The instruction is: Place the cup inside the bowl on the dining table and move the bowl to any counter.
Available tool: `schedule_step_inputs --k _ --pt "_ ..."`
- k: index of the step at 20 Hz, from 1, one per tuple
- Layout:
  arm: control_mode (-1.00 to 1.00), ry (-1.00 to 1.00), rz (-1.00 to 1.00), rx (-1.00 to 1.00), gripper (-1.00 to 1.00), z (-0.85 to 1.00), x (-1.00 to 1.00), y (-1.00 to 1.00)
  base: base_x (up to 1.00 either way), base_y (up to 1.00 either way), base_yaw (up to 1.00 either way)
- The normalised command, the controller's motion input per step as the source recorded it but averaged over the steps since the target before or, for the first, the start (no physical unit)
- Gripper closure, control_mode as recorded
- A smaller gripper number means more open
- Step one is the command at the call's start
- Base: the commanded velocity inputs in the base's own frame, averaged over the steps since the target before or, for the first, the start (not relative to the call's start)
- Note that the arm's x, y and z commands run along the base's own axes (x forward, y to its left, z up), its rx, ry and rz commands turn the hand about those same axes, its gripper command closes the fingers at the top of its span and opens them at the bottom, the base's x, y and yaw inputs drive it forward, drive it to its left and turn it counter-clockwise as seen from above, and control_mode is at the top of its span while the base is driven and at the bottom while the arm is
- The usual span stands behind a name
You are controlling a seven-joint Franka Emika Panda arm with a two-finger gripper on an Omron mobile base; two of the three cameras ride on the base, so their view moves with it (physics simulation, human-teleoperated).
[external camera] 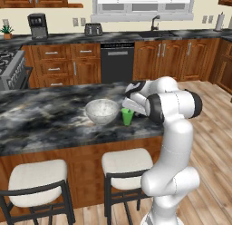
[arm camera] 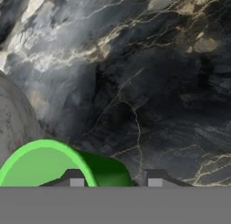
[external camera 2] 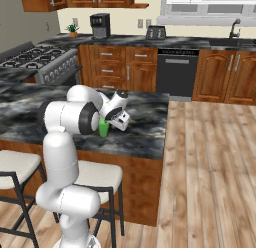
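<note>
The room is a rendered kitchen with a pale plank wood floor [external camera 2: 210, 162] and, along the far wall, a dark marbled stone counter over reddish-brown wooden cabinets [external camera: 136, 36], carrying a black sink with tap [external camera: 155, 24], a black dishwasher front [external camera: 117, 61], a dark toaster [external camera: 93, 29], a black coffee machine [external camera: 37, 25] and a small potted plant [external camera: 7, 31]; a steel gas stove [external camera 2: 37, 59] stands at the left. In the foreground runs the long dining table with black-and-white marbled stone top and reddish-brown wood base [external camera: 41, 119], with two white-cushioned stools on dark frames [external camera: 38, 176] pushed against its near side. On the table top sits the round, wide, pale grey-white speckled bowl [external camera: 102, 111], upright. Just beside it, toward the table's end, stands the small bright green plain cup [external camera: 127, 116], upright on the stone and outside the bowl. The white arm's two-finger gripper [external camera: 128, 110] sits low over the cup's rim. In the hand view one dark fingertip lies over the cup [arm camera: 58, 166] mouth and the other beyond its outer wall, so the jaws straddle one side of the rim at a middling gap; whether they press the wall I cannot tell. The bowl's grey flank [arm camera: 16, 123] shows beside the cup.
</note>
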Motion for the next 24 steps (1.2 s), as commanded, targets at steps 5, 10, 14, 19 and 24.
schedule_step_inputs --k 5,10,14,19,24 --pt "-1.00 0.00 0.00 0.00 1.00 0.00 0.00 0.00 0.00 0.00 0.00" --pt "-1.00 0.00 0.00 0.00 1.00 0.00 0.00 0.00 0.00 0.00 0.00" --pt "-1.00 -0.03 0.00 0.00 1.00 0.11 -0.09 0.00 0.00 0.00 0.00" --pt "-1.00 -0.04 0.00 0.00 1.00 0.35 -0.18 0.00 0.00 0.00 0.00" --pt "-1.00 -0.03 0.00 -0.03 1.00 0.35 -0.18 0.00 0.00 0.00 0.00"
